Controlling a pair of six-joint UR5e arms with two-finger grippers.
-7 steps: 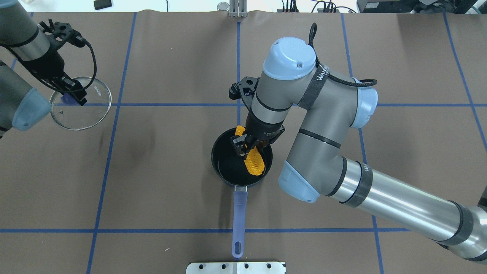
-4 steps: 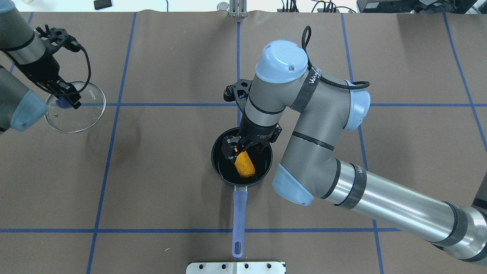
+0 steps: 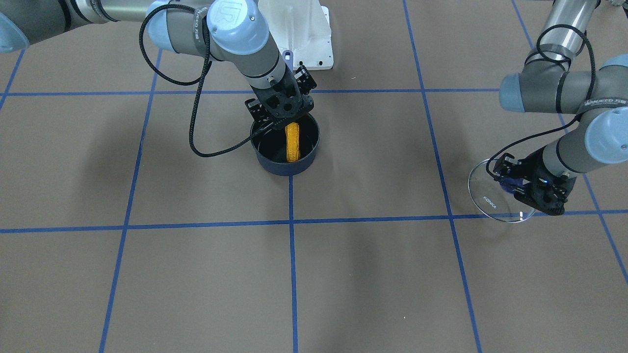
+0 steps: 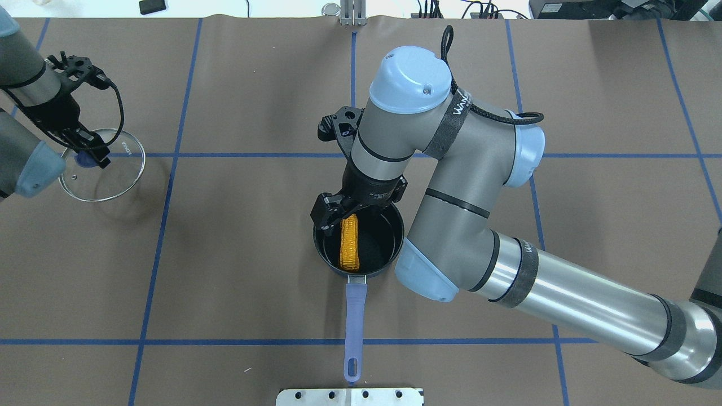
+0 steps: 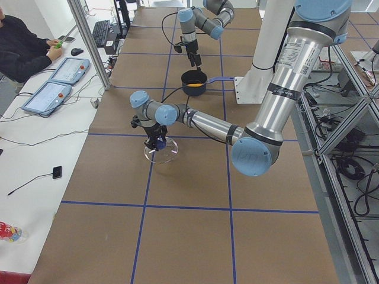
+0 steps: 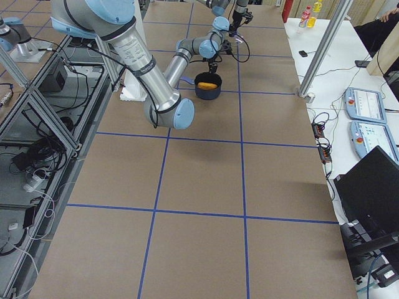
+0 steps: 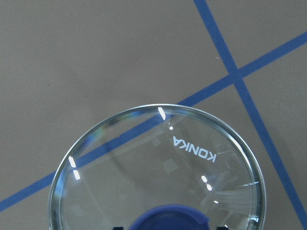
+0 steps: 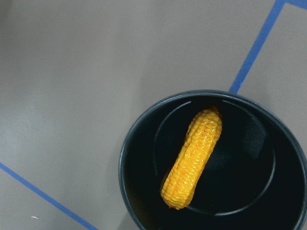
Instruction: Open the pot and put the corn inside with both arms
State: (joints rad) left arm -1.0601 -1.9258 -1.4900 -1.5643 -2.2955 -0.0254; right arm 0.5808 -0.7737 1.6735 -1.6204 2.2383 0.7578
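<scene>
A round clear glass lid [image 4: 115, 172] printed KONKA, with a purple knob [image 4: 86, 160] at its middle, shows over the left part of the bench [image 4: 254, 282]. The bench is a broad brown-covered surface ruled into squares by blue tape lines [image 4: 169, 341], one of which shows through the glass. A white mounting base [image 3: 299, 34] stands at one bench edge, and on a white side table lie two grey-blue teach pendants [image 5: 46, 96], a black keyboard [image 5: 102, 32] and a small flat black object [image 5: 56, 172], near a seated person in a dark top [image 5: 21, 50].
</scene>
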